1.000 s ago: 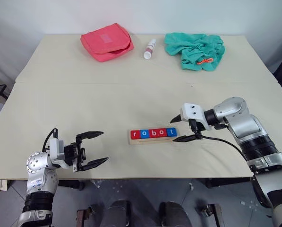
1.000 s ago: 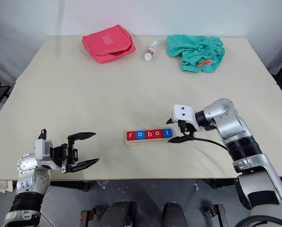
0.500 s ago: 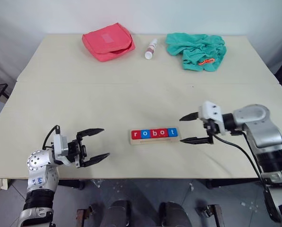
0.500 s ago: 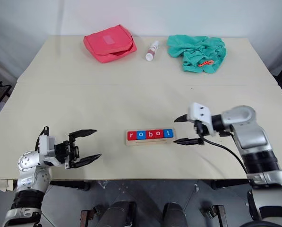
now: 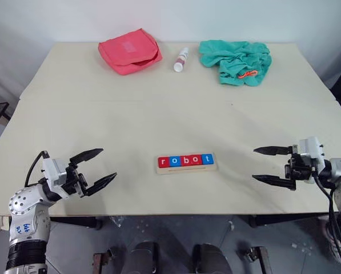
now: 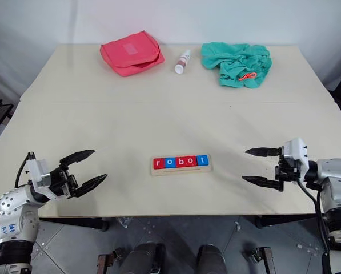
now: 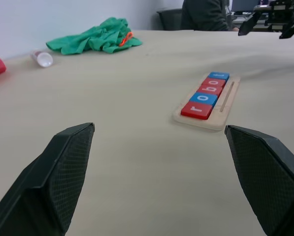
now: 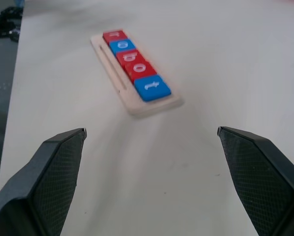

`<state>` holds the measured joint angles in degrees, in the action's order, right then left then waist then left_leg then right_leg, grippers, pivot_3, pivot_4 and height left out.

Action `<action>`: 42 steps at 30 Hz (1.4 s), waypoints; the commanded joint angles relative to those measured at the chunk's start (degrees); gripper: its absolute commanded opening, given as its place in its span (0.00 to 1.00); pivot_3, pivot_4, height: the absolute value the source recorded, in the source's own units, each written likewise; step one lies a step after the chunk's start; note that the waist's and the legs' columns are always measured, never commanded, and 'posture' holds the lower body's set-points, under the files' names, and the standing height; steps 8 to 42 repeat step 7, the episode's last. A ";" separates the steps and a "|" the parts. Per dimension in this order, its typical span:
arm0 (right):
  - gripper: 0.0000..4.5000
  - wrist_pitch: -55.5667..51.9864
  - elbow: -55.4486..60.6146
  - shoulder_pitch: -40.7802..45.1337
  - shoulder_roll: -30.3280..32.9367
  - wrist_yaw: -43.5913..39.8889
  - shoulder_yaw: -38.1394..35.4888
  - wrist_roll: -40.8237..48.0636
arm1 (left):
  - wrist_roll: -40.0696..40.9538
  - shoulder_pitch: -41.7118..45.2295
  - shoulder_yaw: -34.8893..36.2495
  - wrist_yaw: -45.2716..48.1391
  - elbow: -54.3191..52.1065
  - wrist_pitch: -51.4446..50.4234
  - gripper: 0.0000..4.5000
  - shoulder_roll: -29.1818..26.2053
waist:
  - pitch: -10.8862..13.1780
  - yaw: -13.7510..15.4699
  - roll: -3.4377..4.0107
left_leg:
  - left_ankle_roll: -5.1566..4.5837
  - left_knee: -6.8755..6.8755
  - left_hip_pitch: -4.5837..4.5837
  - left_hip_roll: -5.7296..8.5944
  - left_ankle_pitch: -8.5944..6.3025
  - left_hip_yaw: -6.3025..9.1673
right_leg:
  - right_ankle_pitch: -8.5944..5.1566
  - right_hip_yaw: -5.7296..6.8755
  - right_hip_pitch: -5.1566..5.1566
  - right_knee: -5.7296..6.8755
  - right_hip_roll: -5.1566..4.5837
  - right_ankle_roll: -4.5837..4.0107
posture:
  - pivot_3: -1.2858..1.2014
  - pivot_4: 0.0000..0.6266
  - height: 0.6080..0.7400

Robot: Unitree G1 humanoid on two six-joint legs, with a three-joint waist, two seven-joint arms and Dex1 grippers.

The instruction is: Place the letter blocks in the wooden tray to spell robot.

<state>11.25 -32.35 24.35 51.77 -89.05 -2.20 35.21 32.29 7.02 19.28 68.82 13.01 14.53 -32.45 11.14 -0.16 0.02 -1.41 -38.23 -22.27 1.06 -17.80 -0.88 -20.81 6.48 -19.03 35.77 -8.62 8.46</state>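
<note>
- You have the wooden tray (image 5: 187, 168) lying flat near the front edge of the tabletop (image 5: 159, 108), about midway between the two arms; it is pale wood, long, narrow and shallow, with rounded corners and a thin groove along one long side.
- The letter blocks (image 5: 186, 161) sit inside it in one tight row, touching side by side: small squares, red, blue, red, red, blue, with white lowercase letters reading r, o, b, o, t from your left.
- The tabletop is a smooth, matte cream surface with a faint seam running across it behind the tray.
- Along the far edge you see a pink pouch (image 5: 129, 50) of soft fabric, a small white bottle (image 5: 181, 59) lying on its side, and a crumpled green cloth (image 5: 236, 60) with something small and orange on it, possibly a clip.
- A pale wall stands behind the tabletop; grey floor shows below the front edge.
- Your left end effector (image 5: 93, 169) hangs over the front left part of the tabletop, released, its black textured fingers spread wide and gripping nothing.
- Your right end effector (image 5: 268, 166) is over the front right part, also released and empty, fingers wide apart and pointing toward the tray.
- Both stand well apart from the tray, with bare tabletop on either side of it.
</note>
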 commanded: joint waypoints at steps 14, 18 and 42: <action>0.99 5.73 -7.41 6.29 2.23 -3.45 6.84 6.29 | 3.70 1.69 2.24 5.87 1.59 1.63 1.00 -0.82 | 0.01 0.13 0.01 | 0.00 0.02 0.04 0.02 0.00 0.08 | 0.00 0.07 0.13 -0.14 0.00 0.00 | 0.52 0.24 1.00; 0.99 5.73 -7.41 6.29 2.23 -3.45 6.84 6.29 | 3.70 1.69 2.24 5.87 1.59 1.63 1.00 -0.82 | 0.01 0.13 0.01 | 0.00 0.02 0.04 0.02 0.00 0.08 | 0.00 0.07 0.13 -0.14 0.00 0.00 | 0.52 0.24 1.00; 0.99 5.73 -7.41 6.29 2.23 -3.45 6.84 6.29 | 3.70 1.69 2.24 5.87 1.59 1.63 1.00 -0.82 | 0.01 0.13 0.01 | 0.00 0.02 0.04 0.02 0.00 0.08 | 0.00 0.07 0.13 -0.14 0.00 0.00 | 0.52 0.24 1.00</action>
